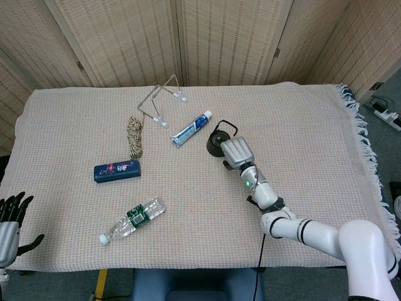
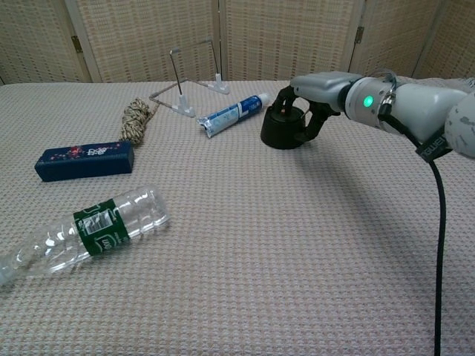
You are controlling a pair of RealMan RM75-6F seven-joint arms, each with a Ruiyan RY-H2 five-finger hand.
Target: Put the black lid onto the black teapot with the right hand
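Note:
The black teapot (image 1: 215, 145) (image 2: 283, 132) stands mid-table, its wire handle raised. The black lid (image 2: 289, 114) (image 1: 218, 138) sits on top of the pot. My right hand (image 1: 236, 152) (image 2: 324, 90) hovers just right of the pot with its palm down. Its fingers (image 2: 316, 122) hang over the pot's lid, the thumb by its right flank, and hold nothing; whether they touch it I cannot tell. My left hand (image 1: 9, 221) rests off the table's near left corner, fingers spread and empty.
A toothpaste tube (image 1: 192, 128) (image 2: 232, 113) lies just left of the teapot. Behind it stands a wire stand (image 1: 161, 100). A rope bundle (image 1: 134, 137), a blue box (image 1: 117, 170) and a plastic bottle (image 1: 132, 220) lie on the left half of the cloth.

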